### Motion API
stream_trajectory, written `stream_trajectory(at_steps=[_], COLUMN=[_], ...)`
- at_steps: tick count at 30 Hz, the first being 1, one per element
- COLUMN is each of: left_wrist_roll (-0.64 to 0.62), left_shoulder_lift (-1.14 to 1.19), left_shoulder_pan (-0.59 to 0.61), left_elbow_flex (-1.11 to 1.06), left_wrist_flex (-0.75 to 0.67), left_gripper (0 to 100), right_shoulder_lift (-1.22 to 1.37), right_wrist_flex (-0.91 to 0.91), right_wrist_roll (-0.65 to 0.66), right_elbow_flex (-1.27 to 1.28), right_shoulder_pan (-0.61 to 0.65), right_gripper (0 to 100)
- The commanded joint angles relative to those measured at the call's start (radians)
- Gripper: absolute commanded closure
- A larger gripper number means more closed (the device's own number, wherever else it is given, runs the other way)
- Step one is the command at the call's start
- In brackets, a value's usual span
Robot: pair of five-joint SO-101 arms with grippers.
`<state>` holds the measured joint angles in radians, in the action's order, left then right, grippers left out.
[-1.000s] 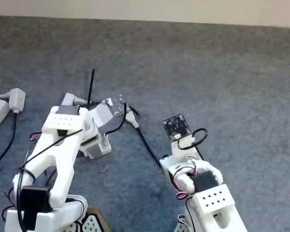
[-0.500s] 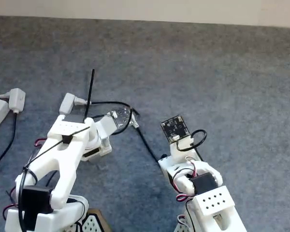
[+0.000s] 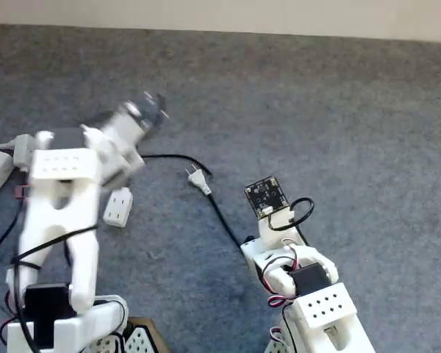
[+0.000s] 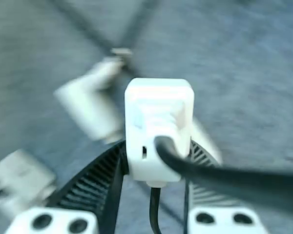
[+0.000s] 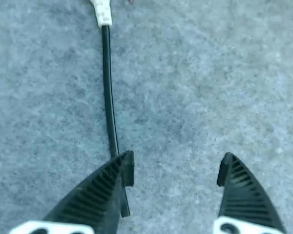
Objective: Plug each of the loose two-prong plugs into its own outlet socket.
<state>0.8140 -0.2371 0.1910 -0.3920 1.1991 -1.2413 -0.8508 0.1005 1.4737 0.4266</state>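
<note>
One hand full, one open.
The right hand (image 5: pixel 176 170) is wide open over the gray carpet (image 3: pixel 338 110), with a black cord (image 5: pixel 107 87) just beside it. Its plug (image 3: pixel 198 179) lies loose with bare room around. Farther off, the left hand (image 4: pixel 157 146) squeezes a white block (image 4: pixel 158 112); things behind it are too blurry to tell.
</note>
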Motion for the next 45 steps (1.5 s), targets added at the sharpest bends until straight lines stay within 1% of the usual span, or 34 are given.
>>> stream_trajectory(at_steps=[1, 4, 6, 10, 12, 14, 17, 19, 22, 26, 30, 33, 36, 40, 43, 45], left_wrist_roll=[-0.014, -0.015, -0.015, -0.015, -0.040, -0.089, -0.127, -0.138, -0.161, -0.176, -0.176, -0.178, -0.199, -0.209, -0.206, -0.206], left_shoulder_lift=[0.117, 0.344, 0.503, 0.773, 0.880, 0.975, 1.089, 1.144, 1.187, 1.187, 1.138, 1.032, 0.849, 0.526, 0.309, 0.222], left_shoulder_pan=[0.173, 0.271, 0.308, 0.315, 0.306, 0.306, 0.308, 0.308, 0.314, 0.321, 0.312, 0.265, 0.197, 0.090, 0.008, -0.038], left_elbow_flex=[0.300, 0.506, 0.659, 0.972, 1.115, 1.245, 1.397, 1.484, 1.592, 1.629, 1.569, 1.415, 1.173, 0.808, 0.533, 0.351], left_wrist_flex=[0.055, 0.064, 0.098, 0.256, 0.334, 0.391, 0.477, 0.529, 0.552, 0.555, 0.563, 0.566, 0.566, 0.563, 0.560, 0.505], left_gripper=[100, 100, 100, 100, 99, 95, 79, 72, 73, 74, 74, 74, 74, 78, 78, 78], right_shoulder_lift=[-0.015, -0.016, -0.016, -0.016, -0.016, -0.016, -0.016, -0.016, -0.016, -0.016, -0.016, -0.016, -0.016, -0.016, -0.016, -0.016], right_wrist_flex=[0.019, 0.019, 0.019, 0.019, 0.019, 0.019, 0.019, 0.019, 0.019, 0.019, 0.019, 0.019, 0.019, 0.019, 0.019, 0.019], right_wrist_roll=[0.011, 0.011, 0.011, 0.011, 0.011, 0.011, 0.011, 0.011, 0.011, 0.011, 0.011, 0.011, 0.011, 0.011, 0.011, 0.011], right_elbow_flex=[-0.007, -0.007, -0.007, -0.007, -0.007, -0.007, -0.007, -0.007, -0.007, -0.007, -0.007, -0.007, -0.007, -0.007, -0.007, -0.007], right_shoulder_pan=[0.007, 0.007, 0.007, 0.008, 0.008, 0.008, 0.008, 0.008, 0.008, 0.008, 0.008, 0.008, 0.008, 0.008, 0.008, 0.008], right_gripper=[73.1, 73.1, 73.1, 73.1, 73.1, 73.1, 73.1, 73.1, 73.1, 73.1, 73.1, 73.1, 73.1, 73.1, 73.1, 73.1])
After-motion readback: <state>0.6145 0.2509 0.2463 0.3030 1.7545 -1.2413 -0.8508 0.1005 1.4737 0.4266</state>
